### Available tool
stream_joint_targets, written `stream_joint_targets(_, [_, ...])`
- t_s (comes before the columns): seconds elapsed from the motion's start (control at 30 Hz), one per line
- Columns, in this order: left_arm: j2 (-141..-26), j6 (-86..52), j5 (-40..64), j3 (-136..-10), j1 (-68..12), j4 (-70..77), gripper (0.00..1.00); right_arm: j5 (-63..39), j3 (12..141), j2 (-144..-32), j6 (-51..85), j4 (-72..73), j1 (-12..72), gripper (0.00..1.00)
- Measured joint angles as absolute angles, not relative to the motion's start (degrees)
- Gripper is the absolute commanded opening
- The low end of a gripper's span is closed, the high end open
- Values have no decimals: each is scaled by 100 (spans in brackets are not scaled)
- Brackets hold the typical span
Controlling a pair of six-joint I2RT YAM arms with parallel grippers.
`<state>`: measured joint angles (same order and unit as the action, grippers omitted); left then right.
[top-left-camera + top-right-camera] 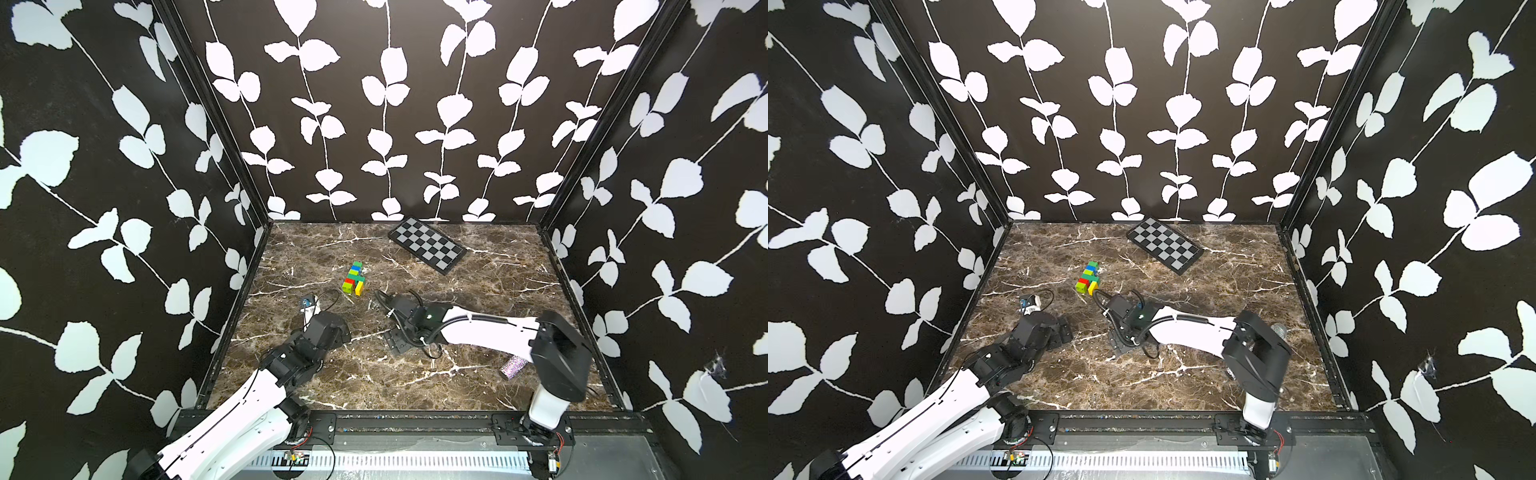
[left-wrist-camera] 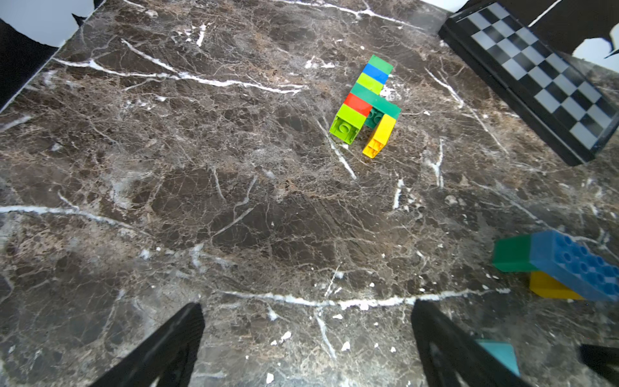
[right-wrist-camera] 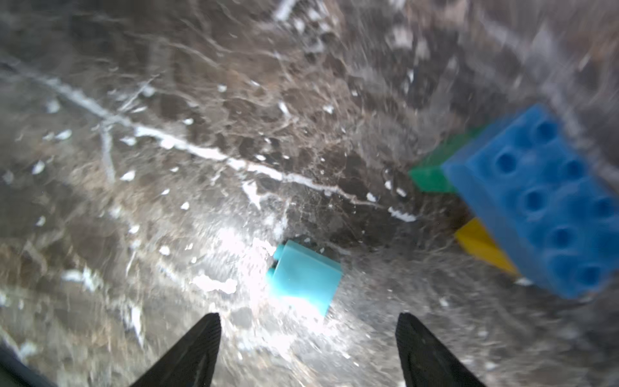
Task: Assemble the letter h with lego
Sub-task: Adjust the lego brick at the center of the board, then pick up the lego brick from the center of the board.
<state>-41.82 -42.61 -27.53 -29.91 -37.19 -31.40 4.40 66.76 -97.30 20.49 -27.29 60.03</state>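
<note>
A joined lego figure [image 1: 354, 279] of lime, red, dark green, blue and yellow bricks lies flat on the marble mid-table, also seen in another top view [image 1: 1089, 277] and ahead in the left wrist view [image 2: 366, 104]. A second cluster, a blue brick [image 3: 539, 201] over green and yellow ones, lies nearby [image 2: 562, 264]; the right arm [image 1: 478, 328] hides it in both top views. A loose pale blue brick [image 3: 303, 276] lies on its side just beyond my right gripper [image 3: 308, 316], which is open and holds nothing. My left gripper [image 2: 306, 305] is open over bare marble.
A black-and-grey checkered board [image 1: 428, 245] lies at the back right of the table. A glittery purple cylinder [image 1: 514, 366] lies near the right arm's base. Patterned walls close three sides. The two arms' wrists stand close together in front of the lego figure.
</note>
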Motion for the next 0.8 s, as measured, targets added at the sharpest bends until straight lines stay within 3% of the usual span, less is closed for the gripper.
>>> stream_joint_targets(0.3, [-4099, -4189, -2646, -2985, -3459, -3131, 98, -738, 6814, -9931, -808, -3030, 5559, 80])
stream_joint_targets(0.47, [-4021, -4147, -2620, -2956, -3433, -3105, 98, -915, 6845, -10186, -1490, -3072, 5476, 70])
stream_joint_targets(0.8, [-3972, -4145, -2593, -2884, -3391, -3085, 98, -980, 7122, -10689, -2005, -3028, 5481, 61])
